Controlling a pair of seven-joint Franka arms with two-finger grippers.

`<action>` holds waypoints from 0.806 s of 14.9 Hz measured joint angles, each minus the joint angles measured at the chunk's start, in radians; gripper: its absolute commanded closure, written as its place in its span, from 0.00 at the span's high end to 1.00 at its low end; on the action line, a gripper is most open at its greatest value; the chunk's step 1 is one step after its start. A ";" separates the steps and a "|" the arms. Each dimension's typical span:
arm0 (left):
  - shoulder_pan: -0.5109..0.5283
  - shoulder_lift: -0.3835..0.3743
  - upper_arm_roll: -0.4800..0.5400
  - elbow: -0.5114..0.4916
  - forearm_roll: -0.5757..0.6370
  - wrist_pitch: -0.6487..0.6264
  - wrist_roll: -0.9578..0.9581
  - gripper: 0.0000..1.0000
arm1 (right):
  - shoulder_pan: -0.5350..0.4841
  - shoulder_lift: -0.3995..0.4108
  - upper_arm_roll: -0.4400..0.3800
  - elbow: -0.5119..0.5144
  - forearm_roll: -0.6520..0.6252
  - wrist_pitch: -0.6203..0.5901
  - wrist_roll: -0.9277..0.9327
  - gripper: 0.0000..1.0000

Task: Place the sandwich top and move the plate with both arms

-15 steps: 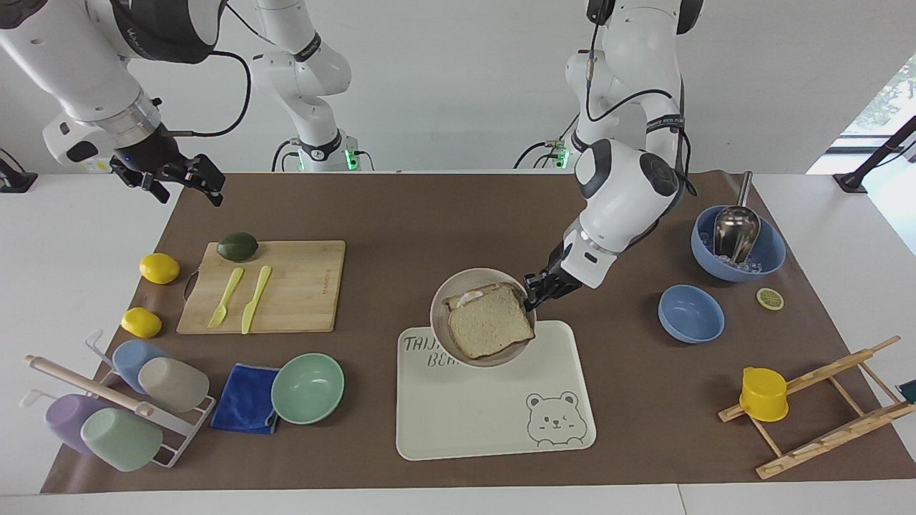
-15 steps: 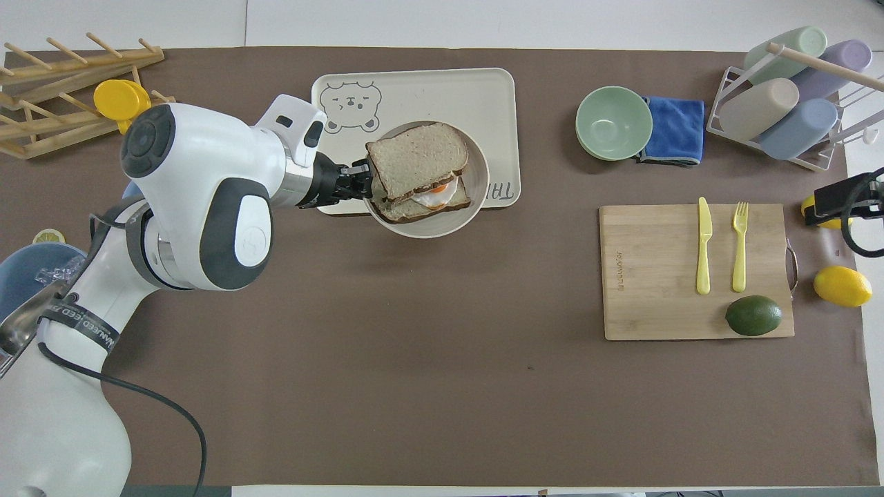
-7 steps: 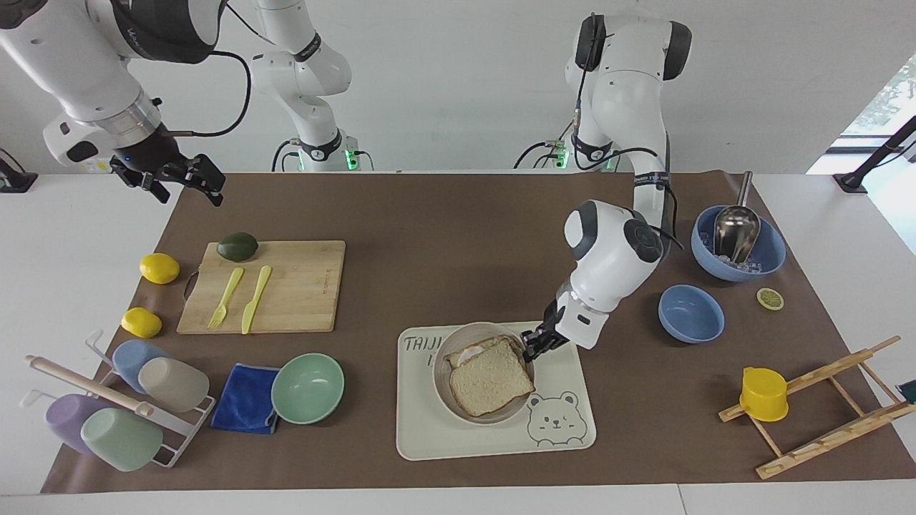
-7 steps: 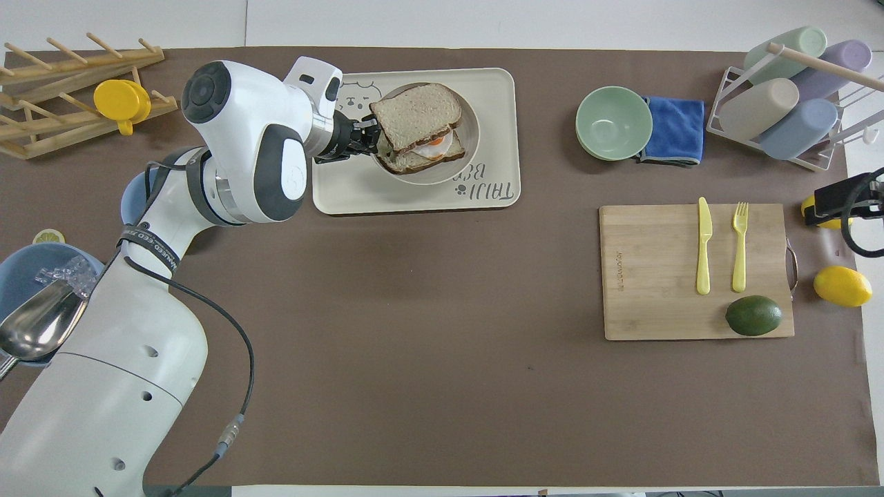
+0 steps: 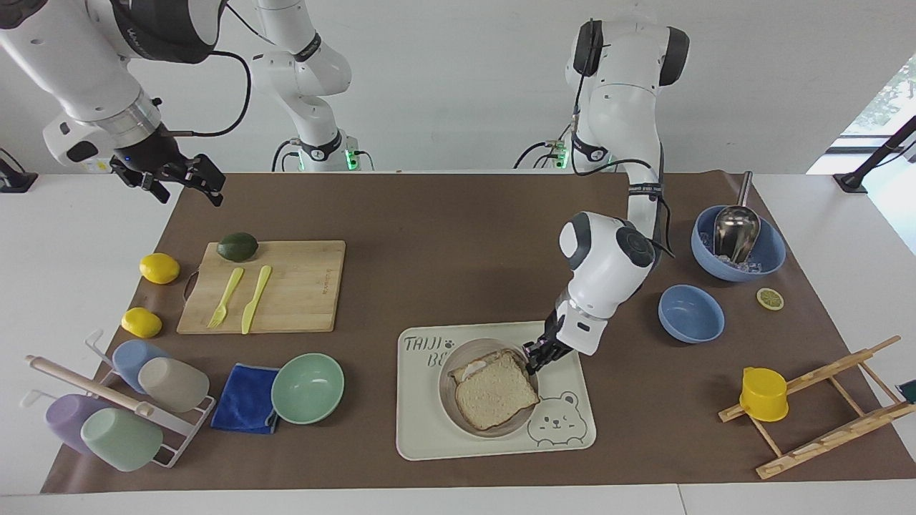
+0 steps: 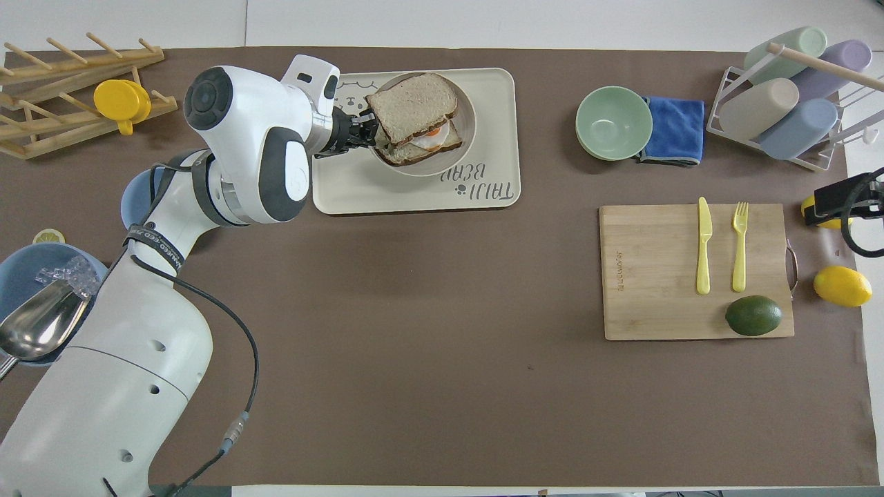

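At lower centre of the facing view, the left gripper (image 5: pixel 533 355) is at the rim of the plate (image 5: pixel 450 395), which sits on the cream tray (image 5: pixel 429 429) beside the bear drawing (image 5: pixel 557 422). The left arm (image 5: pixel 608 265) comes down from its base at upper right of that view, elbow bent, forearm slanting downward to the plate's edge; in the overhead view the same arm enters from lower left and its wrist points across the upper part of the frame toward the plate. Its fingers (image 6: pixel 364 131) are closed on the plate's rim. The sandwich top (image 5: pixel 496 391) lies on the plate, resting askew on the lower slice, with the fried egg (image 6: pixel 429 140) showing between them in the overhead view. Writing on the tray reads "TAIJI" with "BE" below it in the facing view, the rest covered by the plate; a black band on the left arm carries white lettering too small to read, and a faint mark on the cutting board (image 5: pixel 300 286) is likewise illegible. The right arm (image 5: pixel 86 79) waits at upper left of the facing view, its right gripper (image 5: pixel 187 179) raised over the table's (image 5: pixel 444 229) brown mat corner, above the avocado (image 5: pixel 237 246) in the frame, its fingers standing apart and holding nothing.
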 measured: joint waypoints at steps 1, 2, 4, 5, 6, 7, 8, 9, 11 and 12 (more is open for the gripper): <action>0.000 0.000 -0.001 -0.005 0.000 0.003 0.000 0.01 | 0.000 0.000 0.000 0.000 0.000 0.000 0.000 1.00; -0.001 0.000 -0.001 -0.006 0.000 0.003 0.000 0.35 | 0.000 0.000 0.000 0.000 0.000 0.000 0.000 1.00; -0.001 -0.001 -0.001 -0.006 0.000 0.003 0.000 0.81 | 0.000 0.000 0.000 0.000 0.000 0.000 0.000 1.00; -0.001 -0.001 -0.001 -0.006 0.000 0.001 0.000 1.00 | 0.000 0.000 0.000 0.000 0.000 0.000 0.000 1.00; -0.001 -0.001 -0.001 -0.006 0.000 -0.001 0.000 1.00 | 0.000 0.000 0.000 0.000 0.000 0.000 0.000 1.00; -0.001 -0.001 0.001 -0.006 0.000 -0.007 0.000 1.00 | 0.000 0.000 0.000 0.000 0.000 0.000 0.000 1.00; -0.001 -0.002 0.004 -0.006 0.006 -0.021 0.001 1.00 | 0.000 0.000 0.000 0.000 0.000 0.000 0.000 1.00; 0.000 -0.004 0.008 -0.006 0.027 -0.042 0.002 1.00 | 0.000 0.000 0.000 0.000 0.000 0.000 0.000 1.00; 0.006 -0.018 0.016 -0.006 0.081 -0.094 0.002 1.00 | 0.000 0.000 0.000 0.000 0.000 0.000 0.000 1.00; 0.013 -0.030 0.020 -0.005 0.091 -0.122 0.005 1.00 | 0.000 0.000 0.000 0.000 0.000 0.000 0.000 1.00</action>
